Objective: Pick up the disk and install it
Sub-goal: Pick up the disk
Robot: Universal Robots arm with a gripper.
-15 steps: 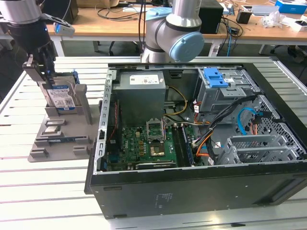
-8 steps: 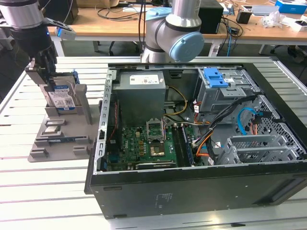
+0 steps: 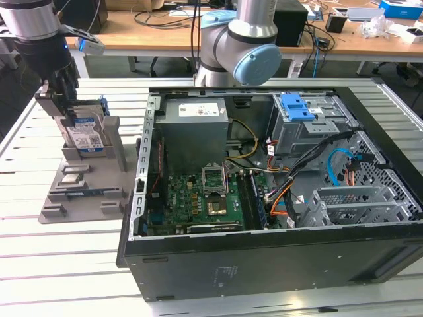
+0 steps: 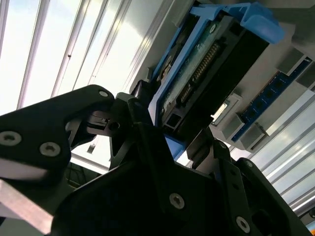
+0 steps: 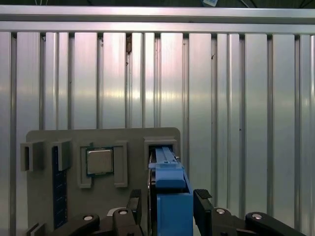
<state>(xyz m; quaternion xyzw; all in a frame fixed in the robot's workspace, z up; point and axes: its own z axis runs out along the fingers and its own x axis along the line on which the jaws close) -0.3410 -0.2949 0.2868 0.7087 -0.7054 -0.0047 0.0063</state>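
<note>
Pick-up step: gripper [image 5: 169, 206] about to pinch the disk [image 5: 170, 182] by its blue carrier sides, disk upright in the grey stand [image 3: 82, 191] at the exterior view's left; extraction likely needs a straight pull along the slot.

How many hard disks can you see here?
1: the disk stands upright in the grey stand at the exterior view's left. More could be hidden inside the computer case.

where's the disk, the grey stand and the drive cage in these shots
the disk [image 3: 86, 135]: exterior view, on its white-and-blue label.
the grey stand [image 3: 115, 146]: exterior view, on its upright post.
the drive cage [image 3: 301, 135]: exterior view, on its grey metal front face.
</note>
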